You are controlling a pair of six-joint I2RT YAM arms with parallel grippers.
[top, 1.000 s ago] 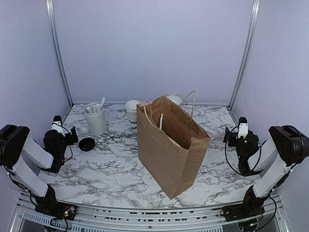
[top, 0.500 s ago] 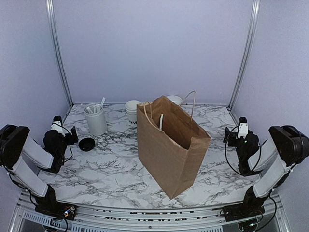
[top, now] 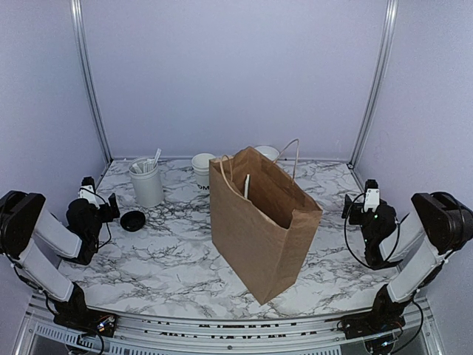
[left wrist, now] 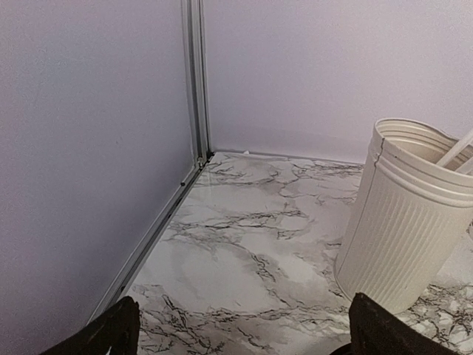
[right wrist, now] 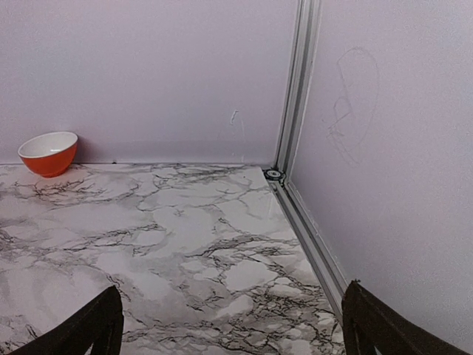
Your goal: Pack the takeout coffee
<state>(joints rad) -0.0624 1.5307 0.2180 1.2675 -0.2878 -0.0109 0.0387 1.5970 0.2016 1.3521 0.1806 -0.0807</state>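
White paper with dark lettering on its side: your small takeout cup (top: 203, 171) stands upright at the back of the marble-patterned table (top: 170, 259), just beside the rear left corner of the tall brown paper bag (top: 262, 222). From above its top looks open and white. A black round plastic lid (top: 133, 220) lies flat on the table, well apart from the cup to the front left. Between the two stands a ribbed cream plastic holder (top: 146, 183) with white utensils poking out. The bag is creased kraft paper, open-mouthed, with twisted paper handles. An orange bowl with a white inside (right wrist: 48, 153) sits behind it by the back wall. Your left gripper (left wrist: 240, 336) is at the left edge, near the lid and well apart from the cup, jaws spread wide and empty. Your right gripper (right wrist: 233, 333) is at the far right with the bag between it and the cup, also wide and empty.
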